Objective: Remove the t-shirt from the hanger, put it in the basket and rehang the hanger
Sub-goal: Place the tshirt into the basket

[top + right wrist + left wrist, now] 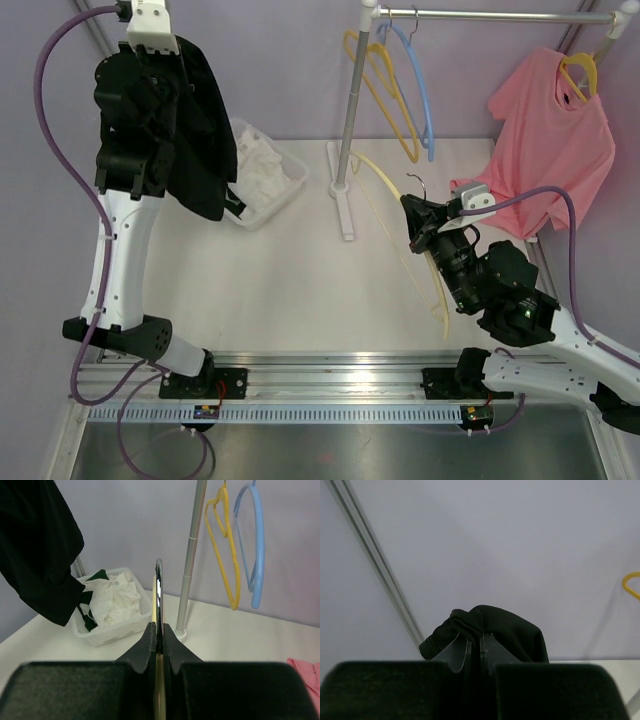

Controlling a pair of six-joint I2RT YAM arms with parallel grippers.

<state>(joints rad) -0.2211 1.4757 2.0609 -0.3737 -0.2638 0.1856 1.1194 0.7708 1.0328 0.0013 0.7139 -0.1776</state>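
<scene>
Two grippers are in view and I see both closed. In the top view the left gripper [475,645] is raised high at 10 o'clock, above the table [280,270]; its jaws are pinched tight on a fold of the black t-shirt [205,130]; the garment hangs free from that grip, with its lower edge just over the near corner of the white basket [290,185].

The right gripper [159,630] sits at 3 o'clock from the table centre; its jaws are clamped flat on the cream hanger [158,590], close below the metal hook. The hanger carries no garment; in the top view its arms run from 12 o'clock to 6 o'clock, past both ends of the gripper. I cannot tell whether the lower arm touches the table. The t-shirt and the hanger are well apart, one in each grip.

The basket stands at 11 o'clock and holds crumpled white cloth [255,160]. The rack pole [352,100] stands at 12 o'clock; a yellow hanger [400,130] and a blue hanger [425,100] hang from the rail beside it, both bare. At 2 o'clock a pink t-shirt [555,160] hangs on a second yellow hanger; its hem reaches the table edge near the right arm's wrist.
</scene>
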